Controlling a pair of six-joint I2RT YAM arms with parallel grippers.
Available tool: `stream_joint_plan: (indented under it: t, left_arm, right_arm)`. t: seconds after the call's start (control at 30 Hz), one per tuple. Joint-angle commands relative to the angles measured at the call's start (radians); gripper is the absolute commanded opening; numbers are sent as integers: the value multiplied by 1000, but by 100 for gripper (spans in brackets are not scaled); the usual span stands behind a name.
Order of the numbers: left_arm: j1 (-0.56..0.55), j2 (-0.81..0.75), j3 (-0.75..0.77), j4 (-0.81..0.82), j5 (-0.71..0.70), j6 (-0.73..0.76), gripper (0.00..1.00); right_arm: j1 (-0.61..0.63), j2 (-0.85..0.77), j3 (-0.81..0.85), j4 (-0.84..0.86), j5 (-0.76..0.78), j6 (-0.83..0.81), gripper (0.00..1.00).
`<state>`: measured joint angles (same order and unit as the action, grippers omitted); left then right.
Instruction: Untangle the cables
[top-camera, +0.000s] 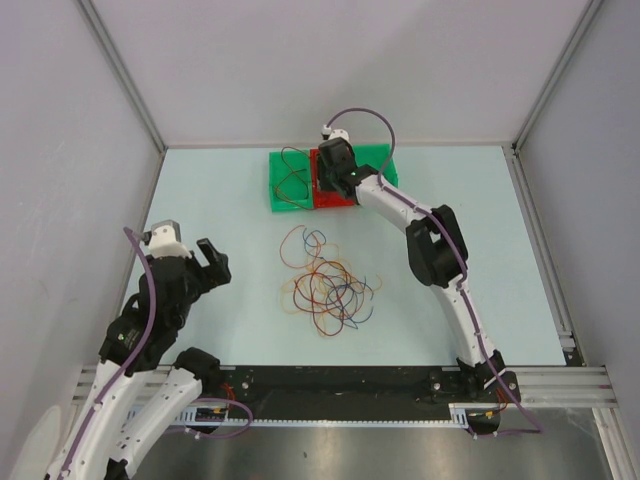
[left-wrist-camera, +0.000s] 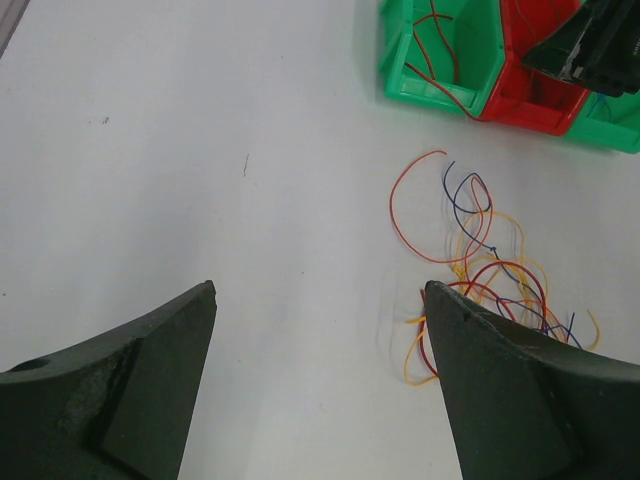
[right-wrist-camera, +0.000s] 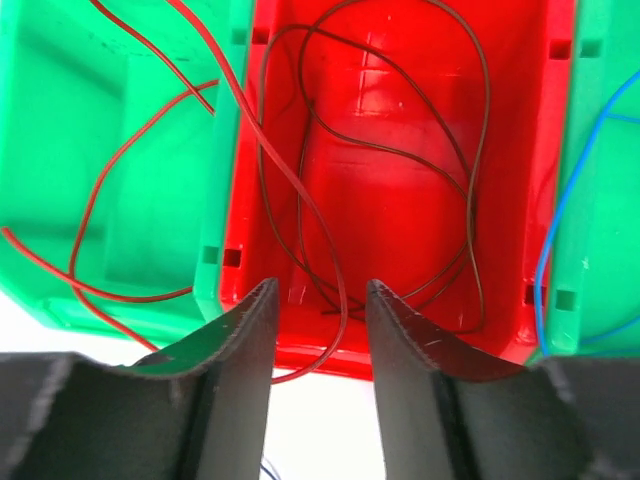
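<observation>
A tangle of thin red, orange, yellow and blue cables (top-camera: 325, 285) lies mid-table; it also shows in the left wrist view (left-wrist-camera: 485, 265). My left gripper (top-camera: 212, 262) is open and empty, well above bare table left of the tangle, and its right finger (left-wrist-camera: 500, 380) hides part of the tangle. My right gripper (top-camera: 335, 160) is open over the red bin (right-wrist-camera: 400, 100), which holds brown cable loops (right-wrist-camera: 486, 130). One dark red strand runs down between its fingers (right-wrist-camera: 320, 285) and over the bin's near rim.
Three bins stand side by side at the back. The left green bin (right-wrist-camera: 60, 100) holds a red cable (right-wrist-camera: 130, 150). The right green bin (right-wrist-camera: 600, 200) holds a blue cable (right-wrist-camera: 560, 215). Grey walls enclose the table on three sides.
</observation>
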<state>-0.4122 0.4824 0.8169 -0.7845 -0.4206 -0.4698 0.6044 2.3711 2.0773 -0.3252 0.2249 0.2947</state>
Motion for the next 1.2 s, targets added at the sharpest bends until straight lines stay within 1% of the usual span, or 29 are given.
stream_joint_plan:
  t: [0.0,0.07,0.13,0.17,0.2,0.33,0.37,0.47,0.6,0.77,0.87,0.9,1.03,1.17]
  left_arm:
    - [12,5,1,22,-9,5,90]
    - [10,10,1,22,-7,7,90]
    - [12,9,1,22,-6,5,90]
    - [13,10,1,25,-6,5,90]
    - [13,10,1,22,-4,5,90]
    - [15,10,1,24,-3,7,90]
    - [15,7,1,24,-3,7,90]
    - [16,5,1,24,-3,7,90]
    - [16,2,-1,25,-3,7,90]
    - [16,2,-1,25,-3,8,90]
    - [18,1,-1,25,-1,8,90]
    - [16,1,-1,27,-1,8,90]
    - [16,1,-1,25,-3,8,90]
    - [16,1,-1,25,-1,8,90]
  right_arm:
    - [-9,36,63,-5,-13,0,41]
    - [-9,40,69,-6,-10,0,41]
    - [-9,42,69,-6,-9,-3,36]
    - [-9,43,70,-5,-13,-2,33]
    - [-11,43,72,-3,-15,-6,27]
    - [-11,42,92,-9,-10,-22,13]
    - [-11,36,96,-15,-9,-25,7]
    - [-11,19,101,-20,-10,-35,0]
    - [0,-27,95,-26,-10,-38,0]
    - [31,-47,115,-3,-9,-55,0]
    - [46,-20,171,-5,-10,-63,0]
    - [47,-7,222,-12,-10,-65,0]
    - [58,57,312,-43,-18,-58,0]
    - [66,68,316,-6,-25,-51,0]
